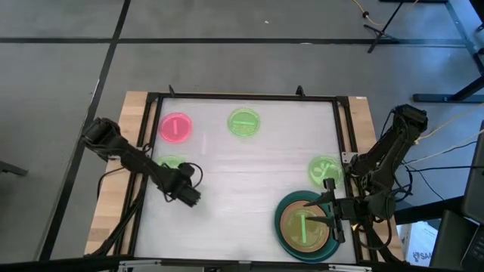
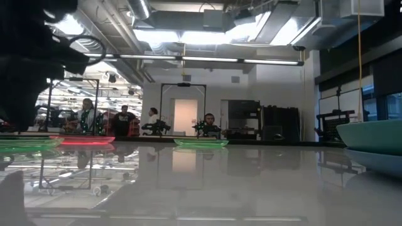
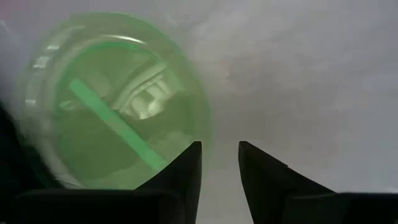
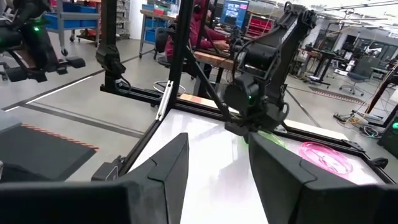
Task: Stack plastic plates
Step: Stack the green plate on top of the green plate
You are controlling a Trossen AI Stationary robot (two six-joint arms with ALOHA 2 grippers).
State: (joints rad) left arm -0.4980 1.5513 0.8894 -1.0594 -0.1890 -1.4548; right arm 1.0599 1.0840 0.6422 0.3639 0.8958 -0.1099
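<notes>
Near the table's right near corner, a stack has a small neon-green plate on a terracotta plate on a large teal plate. My right gripper hovers open over its right edge. Single green plates lie flat at far centre and at right. The pink plate lies far left. My left gripper is open just beside another green plate, which my arm partly hides from above.
A black frame rims the white table top, with wooden strips outside it. Bare table top lies between the two grippers. People sit in the room beyond the far edge.
</notes>
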